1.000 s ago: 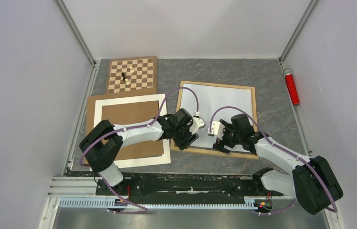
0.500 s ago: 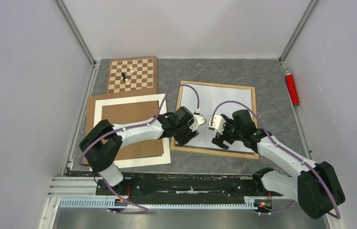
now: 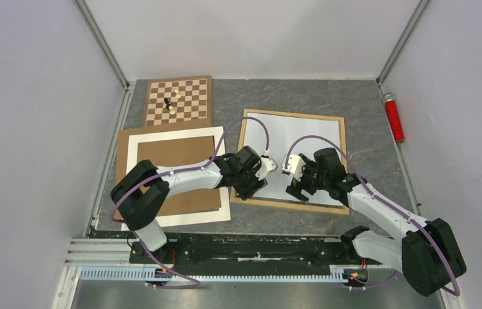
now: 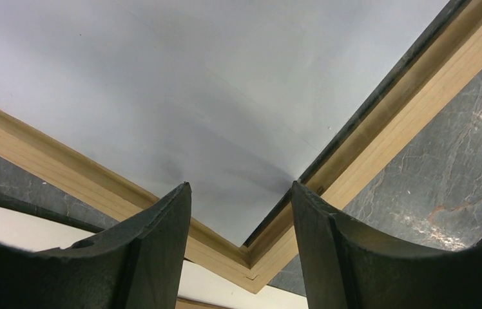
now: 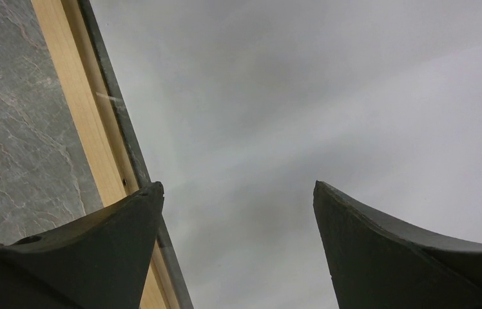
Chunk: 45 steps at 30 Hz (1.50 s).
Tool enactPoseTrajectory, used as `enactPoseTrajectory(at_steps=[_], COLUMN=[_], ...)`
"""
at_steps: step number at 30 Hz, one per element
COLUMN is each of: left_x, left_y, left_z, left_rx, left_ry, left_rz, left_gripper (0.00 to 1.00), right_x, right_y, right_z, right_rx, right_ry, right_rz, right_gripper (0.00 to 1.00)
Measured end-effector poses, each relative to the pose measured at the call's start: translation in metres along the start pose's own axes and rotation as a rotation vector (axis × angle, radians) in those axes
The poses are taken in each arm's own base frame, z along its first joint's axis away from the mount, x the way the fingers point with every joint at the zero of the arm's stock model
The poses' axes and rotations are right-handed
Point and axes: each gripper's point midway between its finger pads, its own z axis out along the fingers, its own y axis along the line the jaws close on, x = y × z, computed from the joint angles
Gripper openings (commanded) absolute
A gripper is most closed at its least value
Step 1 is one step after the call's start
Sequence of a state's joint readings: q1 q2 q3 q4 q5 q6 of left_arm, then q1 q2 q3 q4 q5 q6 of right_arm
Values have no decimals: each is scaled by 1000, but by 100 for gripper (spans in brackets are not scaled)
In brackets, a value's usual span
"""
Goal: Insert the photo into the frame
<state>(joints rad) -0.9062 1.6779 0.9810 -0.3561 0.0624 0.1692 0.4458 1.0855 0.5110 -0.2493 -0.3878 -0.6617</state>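
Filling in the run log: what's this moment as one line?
left hand: open, over frame near-left corner | right hand: open, over white sheet inside frame | nothing held

Chessboard (image 3: 187, 96) with pieces (image 3: 169, 105), white mat on brown board (image 3: 177, 161), red cylinder (image 3: 394, 118).

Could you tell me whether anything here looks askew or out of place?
The frame lies slightly skewed on the table, and only a plain white sheet shows inside it; no printed photo is visible in any view.
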Motion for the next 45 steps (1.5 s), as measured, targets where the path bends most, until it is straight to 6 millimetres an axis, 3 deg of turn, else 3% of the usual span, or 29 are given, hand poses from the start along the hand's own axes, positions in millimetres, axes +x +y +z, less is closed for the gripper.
enactPoseTrajectory(at_steps=[25,31,35,40,45], left_x=[0,-14,-33,-44,-43], left_y=[0,0,4,28,92], left_z=[4,-15,-29,-37,-54], left_rx=[-11,-14,-26,-62,-125], left_ry=[9,-18,-68,-104,-144], left_rz=[6,11,9,-62,-295], left_gripper=[67,68,68,68,68], right_x=[13,6,0,8,28], right_y=[12,-1,-27,-61,-65], right_z=[6,0,-7,-11,-3], right_rx=[-62,-8,84,201,214], right_ry=[38,23,13,32,83], right_rz=[27,75,123,200,231], right_gripper=[90,90,90,90,90])
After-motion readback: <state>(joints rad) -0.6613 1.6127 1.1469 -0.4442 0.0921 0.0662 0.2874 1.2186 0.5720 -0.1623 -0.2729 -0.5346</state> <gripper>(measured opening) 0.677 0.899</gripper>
